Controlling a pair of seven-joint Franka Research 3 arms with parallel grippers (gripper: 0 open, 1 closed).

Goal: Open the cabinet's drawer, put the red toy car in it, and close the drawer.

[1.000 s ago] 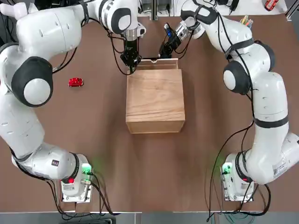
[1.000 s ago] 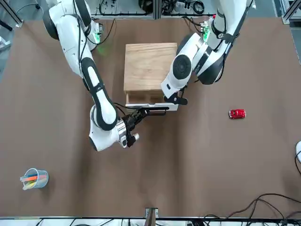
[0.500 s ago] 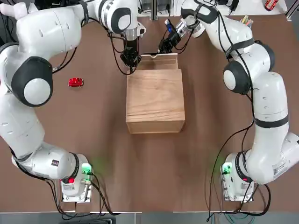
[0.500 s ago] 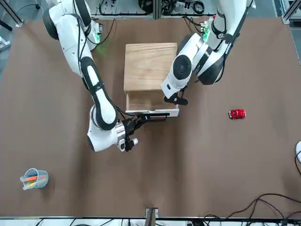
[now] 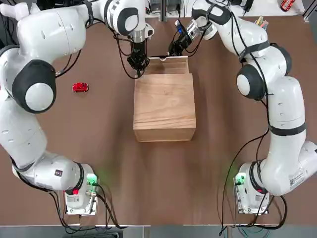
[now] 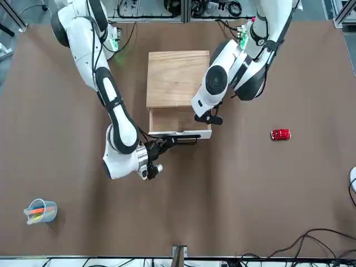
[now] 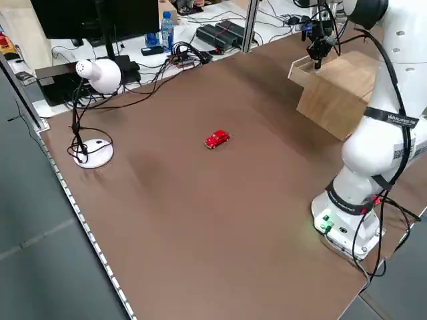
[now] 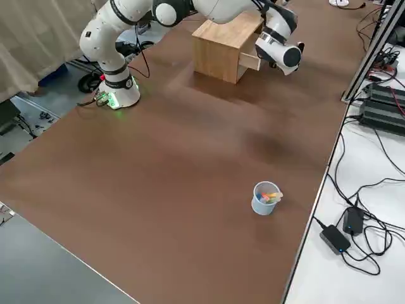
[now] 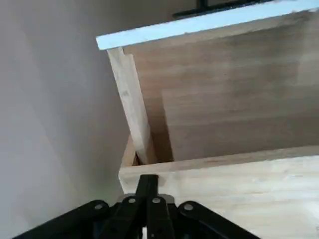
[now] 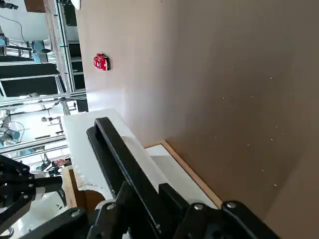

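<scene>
The cabinet (image 5: 163,106) stands mid-table, its drawer (image 5: 168,65) pulled partway out on the far side. My right gripper (image 5: 172,51) is shut on the drawer's dark handle (image 6: 186,138), which crosses between its fingers in the right wrist view. My left gripper (image 5: 138,68) is shut, and its fingertips (image 9: 148,185) rest on the cabinet's top edge at the drawer's left corner. The drawer's inside (image 9: 214,99) is bare wood. The red toy car (image 5: 80,88) lies alone on the table to the cabinet's left, also visible as the red toy car (image 6: 281,134) in the front view.
A blue cup of pens (image 6: 39,211) stands near the far right corner of the table. A white lamp-like device (image 7: 91,152) sits at the far left. Cables and equipment lie beyond the far edge. Brown tabletop (image 5: 99,129) spreads between the car and the cabinet.
The right gripper has drawn the handle away from the cabinet, sliding the drawer farther out. The left gripper stayed at the cabinet's corner. The car has not moved.
</scene>
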